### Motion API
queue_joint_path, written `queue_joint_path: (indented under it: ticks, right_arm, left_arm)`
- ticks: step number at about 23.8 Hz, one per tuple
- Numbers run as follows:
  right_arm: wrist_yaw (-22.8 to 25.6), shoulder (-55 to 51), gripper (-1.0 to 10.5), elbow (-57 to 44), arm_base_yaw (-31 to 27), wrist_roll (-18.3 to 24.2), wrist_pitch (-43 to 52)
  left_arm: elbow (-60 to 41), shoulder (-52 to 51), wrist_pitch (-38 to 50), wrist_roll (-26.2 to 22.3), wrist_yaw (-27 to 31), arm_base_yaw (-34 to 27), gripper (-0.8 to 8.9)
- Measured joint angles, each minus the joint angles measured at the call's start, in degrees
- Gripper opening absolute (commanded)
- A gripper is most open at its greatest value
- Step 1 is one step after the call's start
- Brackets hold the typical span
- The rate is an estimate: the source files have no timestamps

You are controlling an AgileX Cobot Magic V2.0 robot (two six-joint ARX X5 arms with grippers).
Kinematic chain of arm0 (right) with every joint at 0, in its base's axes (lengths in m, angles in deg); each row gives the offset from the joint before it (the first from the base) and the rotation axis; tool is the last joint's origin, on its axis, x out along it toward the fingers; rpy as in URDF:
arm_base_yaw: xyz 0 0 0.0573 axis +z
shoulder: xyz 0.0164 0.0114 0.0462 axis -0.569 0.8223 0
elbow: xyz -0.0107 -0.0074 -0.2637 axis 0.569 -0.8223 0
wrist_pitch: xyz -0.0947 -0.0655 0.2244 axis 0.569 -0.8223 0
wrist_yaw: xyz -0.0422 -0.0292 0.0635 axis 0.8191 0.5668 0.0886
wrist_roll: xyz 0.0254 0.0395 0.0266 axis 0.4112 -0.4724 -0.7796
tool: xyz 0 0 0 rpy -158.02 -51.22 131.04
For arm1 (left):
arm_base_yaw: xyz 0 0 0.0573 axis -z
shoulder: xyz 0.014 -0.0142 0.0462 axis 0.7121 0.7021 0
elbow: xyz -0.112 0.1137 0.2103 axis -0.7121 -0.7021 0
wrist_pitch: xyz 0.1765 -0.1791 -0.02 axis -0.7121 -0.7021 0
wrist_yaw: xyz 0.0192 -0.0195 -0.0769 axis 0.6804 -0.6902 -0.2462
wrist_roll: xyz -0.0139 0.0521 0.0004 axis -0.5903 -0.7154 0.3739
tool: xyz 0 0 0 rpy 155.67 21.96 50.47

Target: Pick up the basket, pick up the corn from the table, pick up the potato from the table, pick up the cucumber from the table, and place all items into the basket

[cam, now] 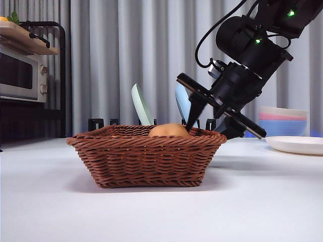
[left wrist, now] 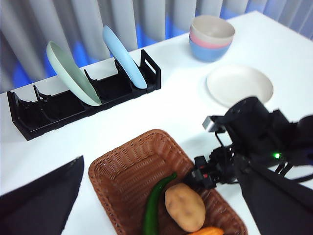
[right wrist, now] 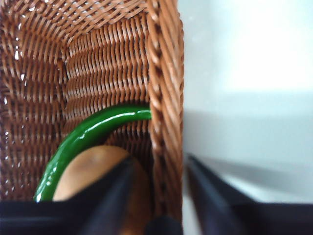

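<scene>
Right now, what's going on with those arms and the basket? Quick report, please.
Right gripper open, fingers straddling the basket rim. Left gripper open, high above. Potato, cucumber, corn inside. Plate rack behind, no obstruction.

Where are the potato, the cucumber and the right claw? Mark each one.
potato [left wrist: 185, 207], left wrist view, middle of its tan top.
cucumber [right wrist: 93, 130], right wrist view, its glossy curved body.
right claw [right wrist: 156, 196], right wrist view, astride the basket [right wrist: 164, 78] rim.

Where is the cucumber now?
In the left wrist view the cucumber lies inside the basket, right beside the potato; the right gripper straddles the basket's rim nearby.
</scene>
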Motion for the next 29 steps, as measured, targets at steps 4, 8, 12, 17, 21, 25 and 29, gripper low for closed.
queue_joint_path:
  ticks: [4,8,12,17,21,25,29]
  right_arm:
    - [-0.07,-6.54,5.6,0.02,-1.51,3.28,-3.52]
    - [0.07,-19.23,2.1,0.04,-3.61,9.9,-12.26]
    - [0.85,-31.15,-0.1,0.11,-3.58,17.46,-19.32]
    - [12.13,-41.55,-0.1,0.2,-3.1,22.01,-25.66]
    - [20.92,-49.53,-0.1,0.2,-1.68,25.75,-26.88]
    - [23.43,-56.94,-0.1,0.2,-0.57,28.85,-26.71]
    - [23.58,-63.49,-0.1,-2.4,-0.52,30.95,-23.89]
  left_arm:
    - [0.0,0.0,-4.22,-4.96,5.95,0.24,4.94]
    - [0.0,-0.17,-8.37,-10.62,10.27,0.24,-0.2]
    - [-0.02,-1.05,-7.37,-12.96,10.21,0.24,-0.09]
    - [-2.56,-4.98,-5.92,-13.51,10.19,0.24,-0.09]
    - [-11.52,-13.31,0.66,-13.51,9.51,0.24,-0.09]
    - [-25.07,-24.09,10.73,-13.53,7.63,0.24,-0.09]
    - [-38.77,-33.2,19.34,-13.53,7.23,0.24,-0.09]
